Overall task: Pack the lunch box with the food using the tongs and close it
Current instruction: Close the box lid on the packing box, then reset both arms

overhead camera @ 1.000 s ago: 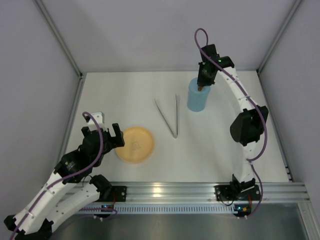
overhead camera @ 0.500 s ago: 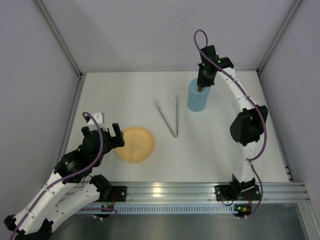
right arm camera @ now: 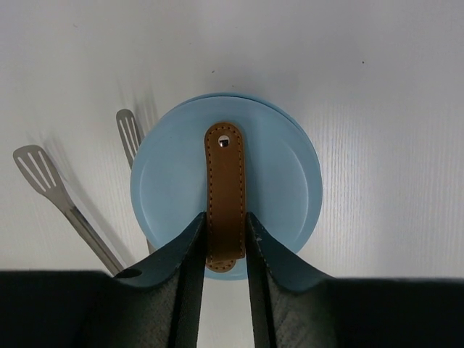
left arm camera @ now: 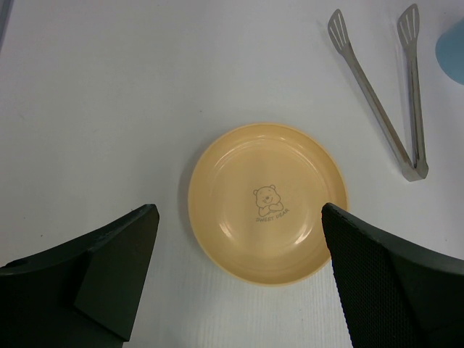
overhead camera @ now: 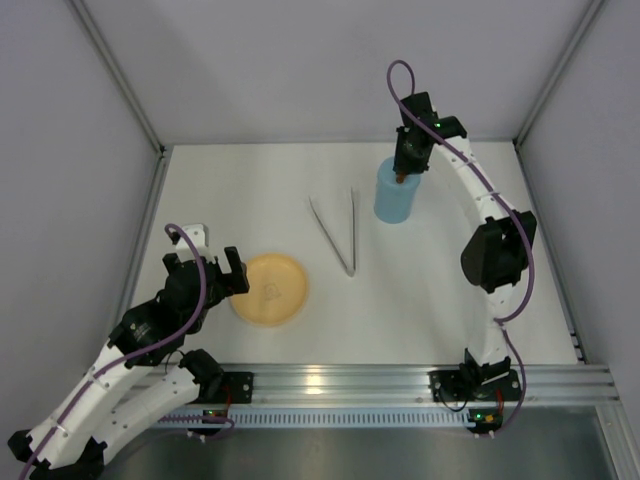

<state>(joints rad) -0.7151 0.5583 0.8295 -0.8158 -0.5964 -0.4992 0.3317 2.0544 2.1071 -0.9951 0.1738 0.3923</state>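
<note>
The light blue lunch box (overhead camera: 394, 203) stands upright at the back right with its round lid (right arm camera: 283, 181) on top. My right gripper (overhead camera: 402, 172) hangs straight over it, shut on the lid's brown handle (right arm camera: 225, 181), one finger pressed to each side (right arm camera: 225, 217). The metal tongs (overhead camera: 341, 236) lie flat in a narrow V at mid-table, and they also show in the left wrist view (left arm camera: 391, 123) and beside the box (right arm camera: 65, 203). My left gripper (overhead camera: 212, 268) hovers open (left arm camera: 238, 214) at the plate's left edge, holding nothing. No food is in view.
A yellow-orange plate (overhead camera: 270, 290) with a bear print (left arm camera: 268, 203) sits bare at the front left. Grey walls close in the table on three sides, and a metal rail (overhead camera: 330, 382) runs along the near edge.
</note>
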